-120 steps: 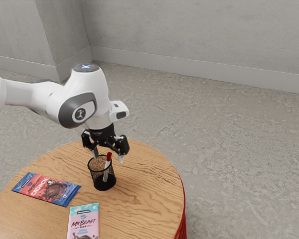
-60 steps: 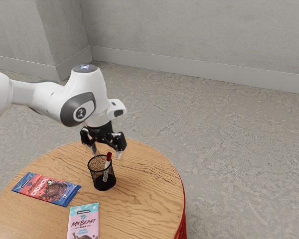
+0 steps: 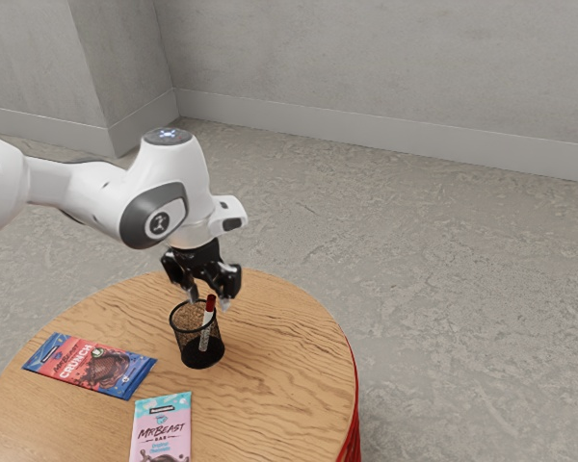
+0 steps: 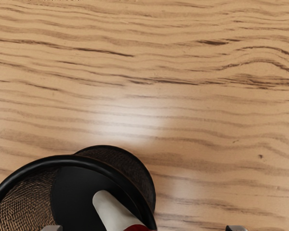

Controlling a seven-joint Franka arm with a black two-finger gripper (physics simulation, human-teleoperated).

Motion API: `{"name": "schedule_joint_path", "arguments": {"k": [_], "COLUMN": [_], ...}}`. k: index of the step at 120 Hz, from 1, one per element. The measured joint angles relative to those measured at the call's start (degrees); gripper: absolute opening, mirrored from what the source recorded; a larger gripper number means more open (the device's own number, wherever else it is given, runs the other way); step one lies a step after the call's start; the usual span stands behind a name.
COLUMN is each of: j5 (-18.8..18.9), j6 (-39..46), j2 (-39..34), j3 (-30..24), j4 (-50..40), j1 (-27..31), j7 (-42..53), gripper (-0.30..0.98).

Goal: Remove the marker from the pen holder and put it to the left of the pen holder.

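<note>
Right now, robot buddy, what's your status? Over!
Gripper open, near the marker's top. Marker leaning inside pen holder. Crunch bar and pink bar flat nearby, probably not in the way. Over.

Two chocolate bars lie flat on a round wooden surface (image 3: pixel 289 385) with dark, wavy grain. The Crunch bar (image 3: pixel 89 365), in a red and blue wrapper, lies toward the exterior view's left. Near it, apart from it, is the pink bar (image 3: pixel 161 430), with a teal end and the words "MrBeast Bar"; the view's lower edge cuts it off. Something red (image 3: pixel 354 423) shows below the surface's rim at the exterior view's right. Beyond are a mottled grey floor (image 3: pixel 443 279), a pale skirting (image 3: pixel 385 126) and a plain grey wall (image 3: pixel 385 58).
</note>
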Motion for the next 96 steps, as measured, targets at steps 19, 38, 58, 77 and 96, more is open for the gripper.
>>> {"name": "schedule_joint_path", "arguments": {"k": [19,38,58,77,96], "j5": [-0.1,0.3,1.0,1.9,4.7], "j6": [0.2,0.3,0.2,-0.1,-2.3], "j2": [-0.1,-0.4,-2.4,-8.9,-16.5], "j3": [-0.6,-0.7,-0.7,-0.8,-0.7], "j4": [-0.3,-0.3,-1.2,-4.6,-5.5], "j1": [0.5,0.4,0.9,1.1,3.1], "j7": [0.7,1.1,0.8,0.2,-0.6], "gripper": [0.17,0.00,-0.06,-0.09,-0.10]}}
